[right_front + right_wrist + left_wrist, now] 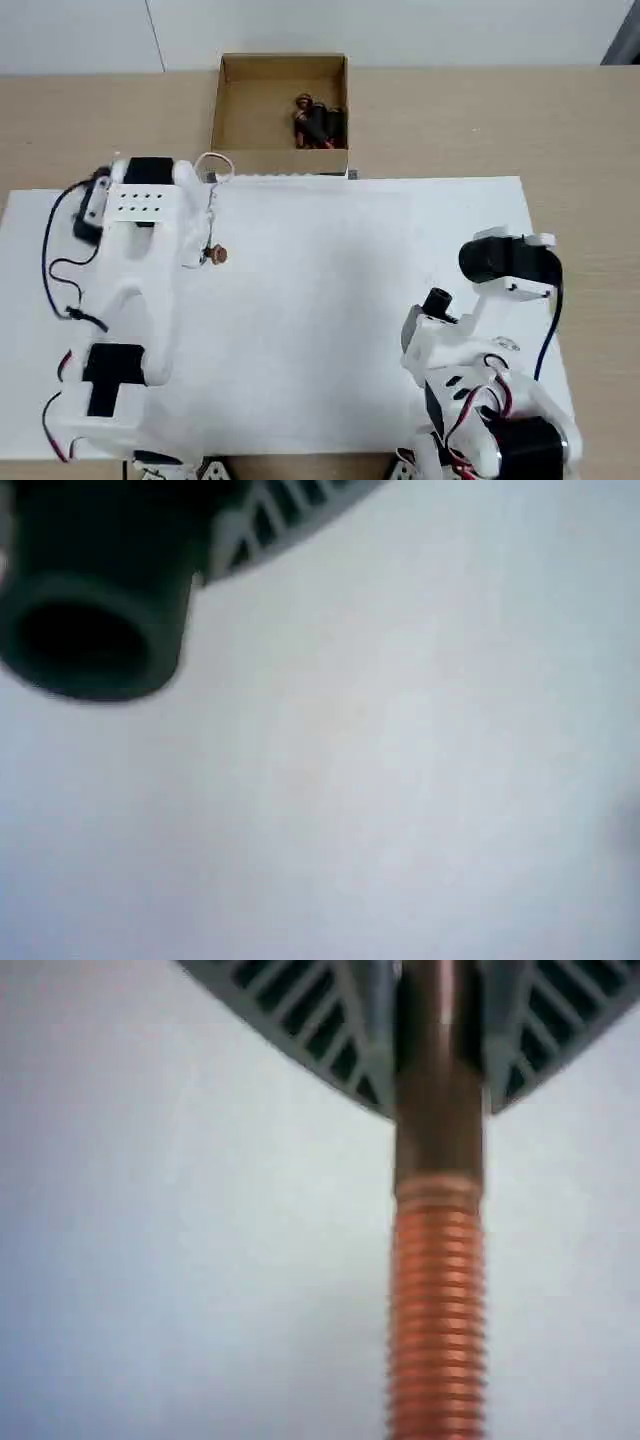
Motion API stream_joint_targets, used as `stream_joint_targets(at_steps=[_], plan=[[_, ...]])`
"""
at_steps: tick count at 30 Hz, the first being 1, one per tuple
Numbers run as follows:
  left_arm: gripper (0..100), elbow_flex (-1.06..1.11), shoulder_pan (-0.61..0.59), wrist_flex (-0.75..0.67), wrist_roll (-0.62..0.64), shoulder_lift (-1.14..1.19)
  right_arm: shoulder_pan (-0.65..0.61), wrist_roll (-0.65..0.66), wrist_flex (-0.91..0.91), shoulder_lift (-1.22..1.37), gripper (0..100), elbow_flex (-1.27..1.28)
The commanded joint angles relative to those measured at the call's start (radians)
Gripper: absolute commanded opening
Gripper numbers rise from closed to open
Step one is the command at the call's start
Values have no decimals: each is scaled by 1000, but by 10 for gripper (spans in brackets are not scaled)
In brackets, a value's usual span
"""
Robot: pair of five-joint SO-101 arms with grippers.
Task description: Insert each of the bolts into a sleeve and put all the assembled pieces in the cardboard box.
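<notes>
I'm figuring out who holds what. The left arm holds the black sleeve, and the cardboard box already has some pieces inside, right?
Not quite. The left gripper holds the copper bolt, as the left wrist view shows; the black sleeve is in the right gripper. The cardboard box does already have pieces inside.

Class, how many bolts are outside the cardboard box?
1: the copper bolt, gripped by the left tool. More may be hidden among the pieces in the cardboard box.
</notes>
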Motion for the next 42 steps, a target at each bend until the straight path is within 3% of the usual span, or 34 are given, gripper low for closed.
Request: stream_joint_targets(at_steps=[1, 7, 14, 20, 23, 29, 37, 42], plan=[[7, -25, -28, 14, 37, -60, -4, 0, -24, -1, 2, -5], [13, -24, -60, 14, 38, -60, -4, 0, -24, -1, 2, -5], [177, -21, -58, 14, 29, -58, -4, 0, -25, 1, 2, -5], [186, -19, -64, 12, -103, -58, -4, 0, -25, 1, 2, -5], [187, -25, -84, 9, -290, -68, -4, 0, -25, 2, 2, -5], [188, -25, -84, 31, -856, -69, -4, 0, -25, 7, 2, -5], [188, -25, -89, 55, -1448, -69, -4, 0, -27, 7, 2, -5], [185, -25, -87, 101, -1711, -60, -2, 0, -27, 7, 2, -5]])
